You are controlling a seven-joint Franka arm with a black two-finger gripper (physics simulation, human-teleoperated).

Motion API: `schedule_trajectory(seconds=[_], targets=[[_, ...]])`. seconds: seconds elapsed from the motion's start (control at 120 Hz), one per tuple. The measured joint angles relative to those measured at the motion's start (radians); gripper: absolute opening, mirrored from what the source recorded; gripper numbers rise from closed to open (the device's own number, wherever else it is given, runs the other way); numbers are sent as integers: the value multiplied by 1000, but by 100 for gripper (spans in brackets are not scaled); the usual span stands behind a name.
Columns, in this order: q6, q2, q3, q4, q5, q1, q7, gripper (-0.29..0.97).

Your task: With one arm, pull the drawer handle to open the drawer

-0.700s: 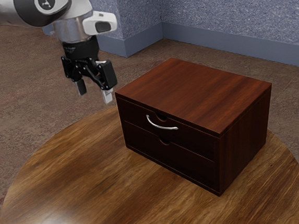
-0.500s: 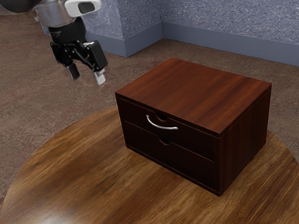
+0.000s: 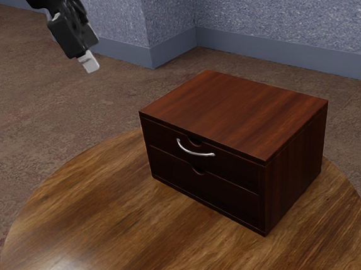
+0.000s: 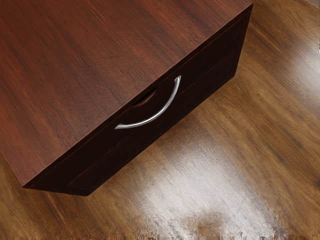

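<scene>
Start at the exterior view's upper left: your tool [image 3: 87, 61] hangs high above the floor, off the edge of the round wooden desk [image 3: 96, 229] and touching nothing. It is seen nearly edge-on, with a single pale tip showing, so you cannot tell whether it is apart or together; nothing appears to be held in it.

Moving rightward, the dark wooden cabinet [image 3: 233, 114] stands on the desk, its front turned toward the exterior view's lower left. The upper drawer [image 3: 241, 167] sits flush with the cabinet front, so it reads as not yet opened, and the lower drawer [image 3: 207, 186] beneath it looks shut too.

The curved metal handle [image 3: 195, 150] is on the upper drawer's front, under a small cut-out at its top edge. From your tool it lies down and toward the exterior view's right, well apart. Its long axis runs level along the drawer front, and the wrist view shows the handle [image 4: 150, 107] as a shallow bow standing off the front just below the cabinet's top.

My judgement: you have the whole approach ahead of you. Come down to the handle with the tool straddling the bar across its long axis, close on it, then pull straight out from the front, toward the exterior view's lower left
</scene>
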Motion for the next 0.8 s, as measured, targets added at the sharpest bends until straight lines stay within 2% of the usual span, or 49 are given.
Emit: schedule_trajectory(seconds=[0.192,0.3,0.517,0.8], targets=[[198,-20,-10,-230,3,-4,211,68],[325,-31,-44,-318,3,2,311,67],[473,-9,-63,-339,6,-3,464,63],[584,124,-77,-340,1,10,600,55]])
